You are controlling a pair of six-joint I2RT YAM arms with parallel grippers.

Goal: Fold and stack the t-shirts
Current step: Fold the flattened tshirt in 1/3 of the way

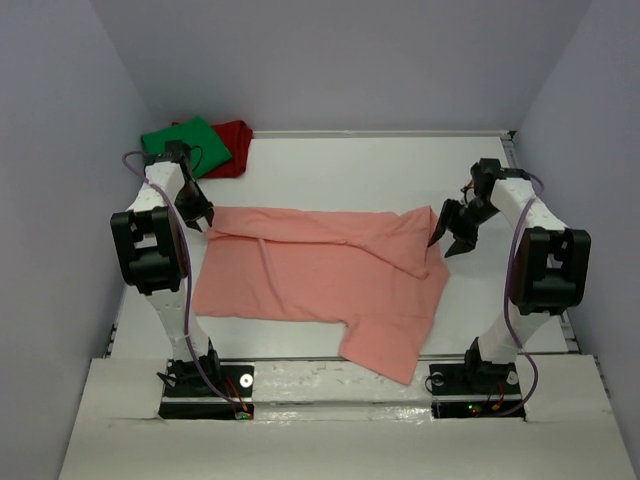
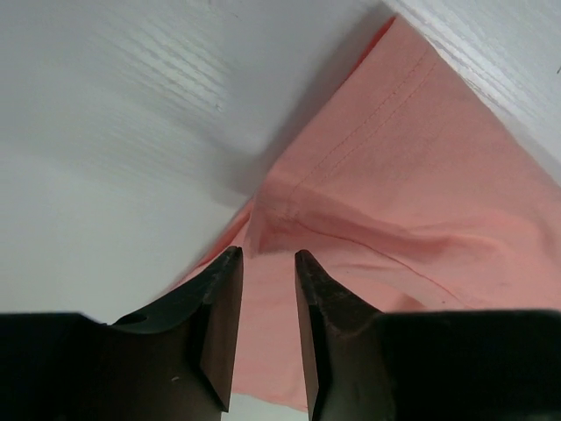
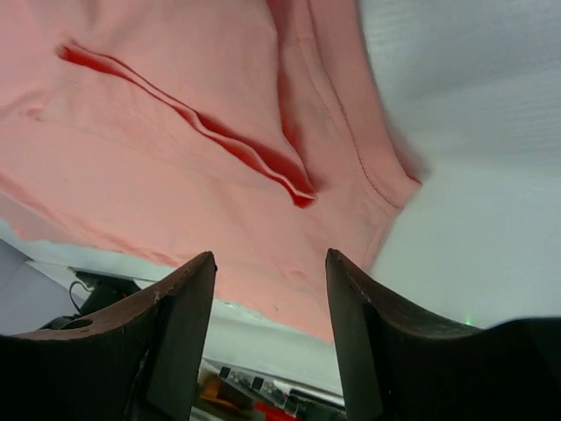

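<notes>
Your left gripper [image 1: 203,218] and right gripper [image 1: 447,243] hung parted, empty, over the salmon-pink tee [image 1: 320,280]; the green tee [image 1: 188,140] partly hid the dark red tee [image 1: 236,150].

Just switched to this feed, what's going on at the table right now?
Two robot arms are working on a salmon-pink cotton t-shirt, which lies spread out and rumpled on the white table, one flap reaching the near edge. The left gripper is at the shirt's far-left corner and the right gripper at its far-right corner, both open and holding nothing. The shirt is not neatly folded yet. A bright green tee lies partly over a dark red tee in the far-left corner.
</notes>
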